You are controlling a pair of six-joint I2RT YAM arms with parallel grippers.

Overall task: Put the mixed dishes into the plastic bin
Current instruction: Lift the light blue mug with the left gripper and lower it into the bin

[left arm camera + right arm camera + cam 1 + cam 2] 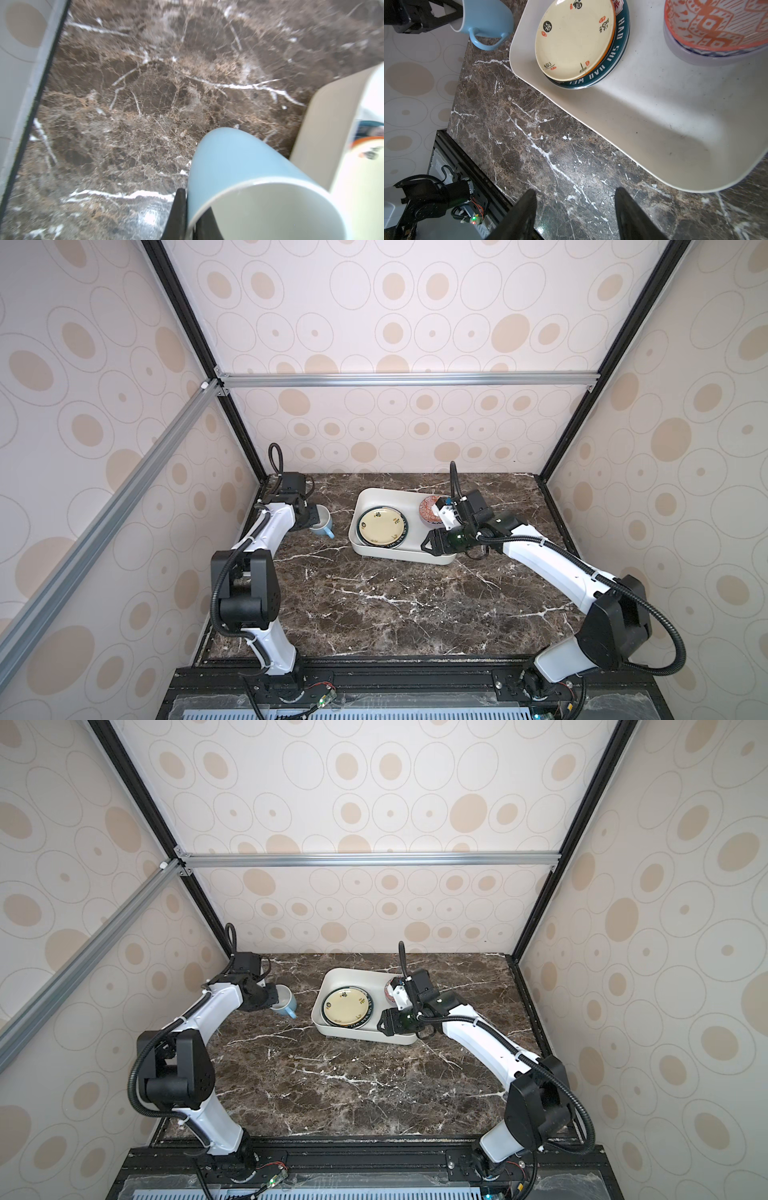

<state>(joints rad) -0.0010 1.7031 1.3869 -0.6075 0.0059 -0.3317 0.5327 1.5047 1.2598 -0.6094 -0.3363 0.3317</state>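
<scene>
L gripper point(191, 209) pinches light-blue mug point(239, 162) by its rim, tilted, outside plastic bin point(654, 116) at its 9 o'clock. Bin holds 2 stacks: cream plate point(573, 39) over teal-rimmed plate point(618, 41) (rim reads "HAO SHI HAO WEI"), and red-patterned bowl point(716, 22) in lilac bowl point(685, 56) at 2 o'clock. R gripper point(575, 199) has jaws apart, empty, near bin's 5 o'clock edge.

The teal-rimmed plate point(619, 49) lies ahead of the right gripper point(575, 189), well apart from it. White capitals run round its dark rim and read HAO SHI HAO WEI; the rest of the ring is hidden. The cream plate point(575, 39) stacked on it bears a black disc with the character 福. It also has small red seals and brush characters too small to read.
</scene>
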